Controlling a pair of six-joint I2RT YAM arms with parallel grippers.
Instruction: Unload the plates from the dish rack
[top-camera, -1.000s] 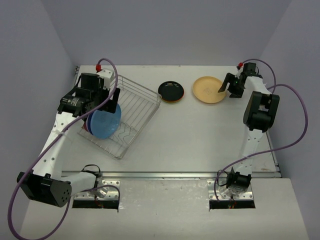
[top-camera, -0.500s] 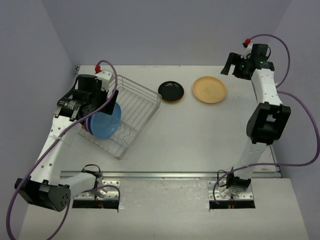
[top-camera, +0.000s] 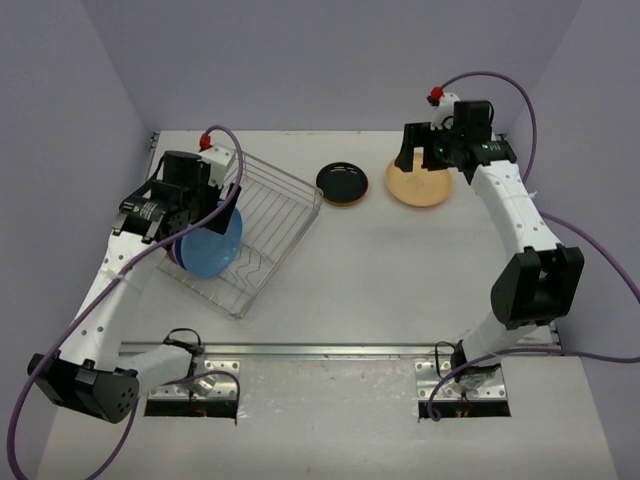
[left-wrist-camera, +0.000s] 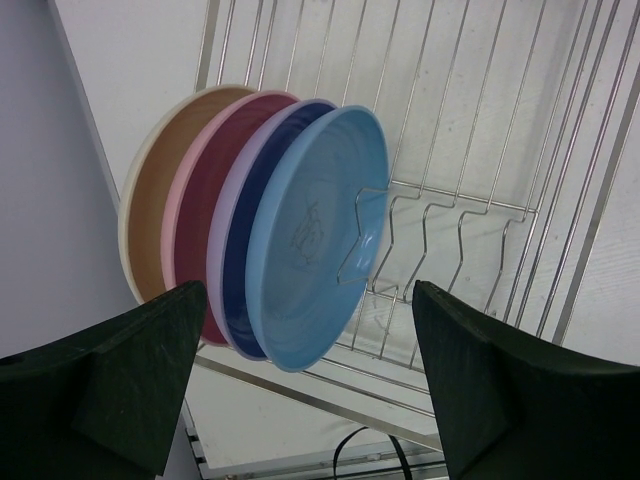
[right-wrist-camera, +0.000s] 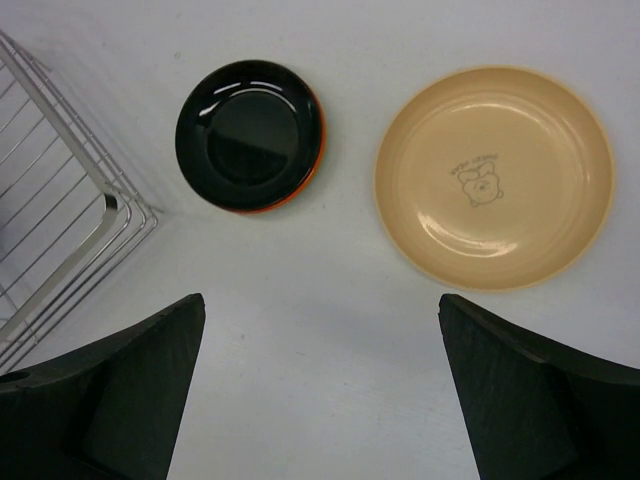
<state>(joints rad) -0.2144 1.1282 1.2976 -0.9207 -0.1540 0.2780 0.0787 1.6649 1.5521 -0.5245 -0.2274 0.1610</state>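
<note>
The silver wire dish rack (top-camera: 272, 205) stands at the left of the table. Several plates stand on edge in its left end: blue (left-wrist-camera: 310, 240) in front, then lavender (left-wrist-camera: 228, 240), pink (left-wrist-camera: 183, 215) and cream (left-wrist-camera: 145, 200). My left gripper (left-wrist-camera: 310, 375) is open and empty, hovering above them with the blue plate's (top-camera: 212, 245) rim between the fingers' line. A black plate (right-wrist-camera: 250, 135) on an orange one and a tan plate (right-wrist-camera: 495, 175) lie flat on the table. My right gripper (right-wrist-camera: 320, 390) is open and empty, above the left part of the tan plate.
The rack's right part (left-wrist-camera: 480, 150) holds only bare wires. Its corner (right-wrist-camera: 110, 215) shows at the left of the right wrist view. Lavender walls close in the table at the back and sides. In the top view the right gripper (top-camera: 418, 160) hangs over the tan plate (top-camera: 420, 188).
The right arm rose from the tan plate's right side and swung left over the plate, open and empty. The left gripper stayed over the racked plates, shifting only slightly.
</note>
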